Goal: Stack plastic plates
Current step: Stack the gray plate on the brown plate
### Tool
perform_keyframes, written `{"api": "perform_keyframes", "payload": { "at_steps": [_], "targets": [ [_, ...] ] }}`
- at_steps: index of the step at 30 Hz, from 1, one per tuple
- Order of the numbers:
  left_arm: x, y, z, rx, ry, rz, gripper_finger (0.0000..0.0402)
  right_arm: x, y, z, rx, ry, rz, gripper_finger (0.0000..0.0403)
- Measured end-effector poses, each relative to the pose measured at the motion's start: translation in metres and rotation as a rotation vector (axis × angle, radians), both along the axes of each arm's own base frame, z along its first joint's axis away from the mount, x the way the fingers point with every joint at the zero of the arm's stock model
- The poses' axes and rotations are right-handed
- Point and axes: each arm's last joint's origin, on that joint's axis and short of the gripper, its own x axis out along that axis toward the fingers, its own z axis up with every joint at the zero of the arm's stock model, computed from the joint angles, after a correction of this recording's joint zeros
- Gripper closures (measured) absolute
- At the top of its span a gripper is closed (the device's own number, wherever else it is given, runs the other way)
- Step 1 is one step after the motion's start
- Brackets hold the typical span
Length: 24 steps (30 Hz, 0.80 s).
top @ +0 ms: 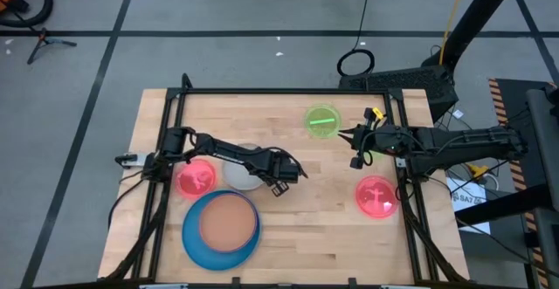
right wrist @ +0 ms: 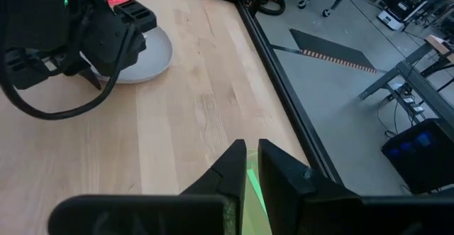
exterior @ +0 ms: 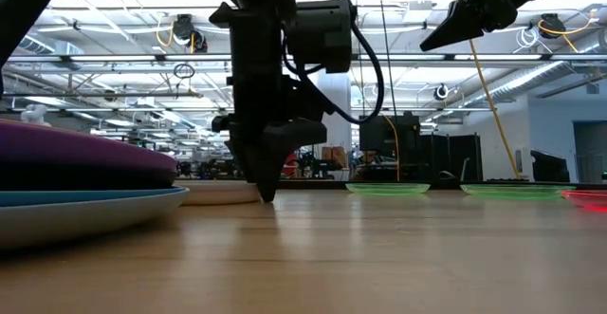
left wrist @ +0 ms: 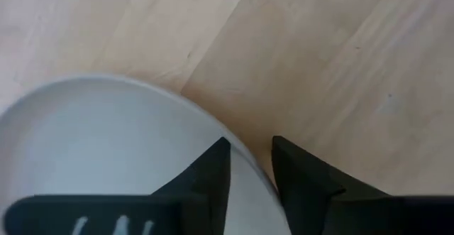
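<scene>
Left tool [top: 288, 178] sat low on the worktop [top: 314, 228], fingers [left wrist: 213, 175] narrowly apart and straddling the rim of the whitish plate [top: 242, 172]; in the left wrist view one finger lay over the plate's inside and the other outside on bare wood, with the rim in the gap, but whether they actually pinched it could not be told. In the low view that tool [exterior: 267, 193] pointed straight down with its tip at the whitish plate's [exterior: 220, 193] edge. On the far side of that plate from the tool, a translucent pink plate [top: 196, 177] lay under the left arm. Just beside the tool, toward the worktop's near edge, stood the stack: an orange-brown plate [top: 229, 221] resting in the large blue plate [top: 194, 237]; the low view showed a purple plate [exterior: 81, 148] there over the blue one. Right tool [top: 355, 147] hung above the worktop, well apart from the left one, fingers [right wrist: 230, 167] nearly together and holding nothing. The neon green plate [top: 322, 120] lay just beside that tool, toward the worktop's far edge, and showed as a green strip between the fingertips in the right wrist view. A second pink plate [top: 376, 196] lay near the right tool, toward the near edge.
</scene>
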Motion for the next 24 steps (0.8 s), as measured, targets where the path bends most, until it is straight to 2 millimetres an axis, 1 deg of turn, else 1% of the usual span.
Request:
{"api": "perform_keyframes", "payload": {
  "at_steps": [3, 7, 9, 14, 18, 24],
  "targets": [
    [0.0, 0.0, 0.0, 0.0, 0.0, -0.016, 0.0328, 0.0, 0.0, 0.0, 0.0, 0.0, 0.0, 0.0371],
    [-0.001, 0.001, 0.0, 0.014, 0.02, -0.04, 0.0382, 0.0, 0.0, 0.0, 0.0, 0.001, 0.0, 0.0371],
    [-0.001, 0.001, 0.0, 0.015, 0.018, -0.047, 0.039, 0.0, 0.0, 0.0, 0.0, 0.001, 0.0, 0.0371],
    [-0.003, -0.002, 0.005, 0.023, 0.037, -0.099, 0.039, 0.0, 0.0, 0.0, -0.001, 0.001, 0.0, 0.0371],
    [-0.008, -0.006, 0.023, 0.04, 0.025, -0.165, 0.0391, 0.0, 0.0, 0.0, -0.003, 0.002, 0.0, 0.0371],
    [-0.016, -0.019, 0.073, 0.062, 0.067, -0.352, 0.0391, 0.0, 0.0, 0.0, -0.003, 0.001, 0.0, 0.0371]
  ]
}}
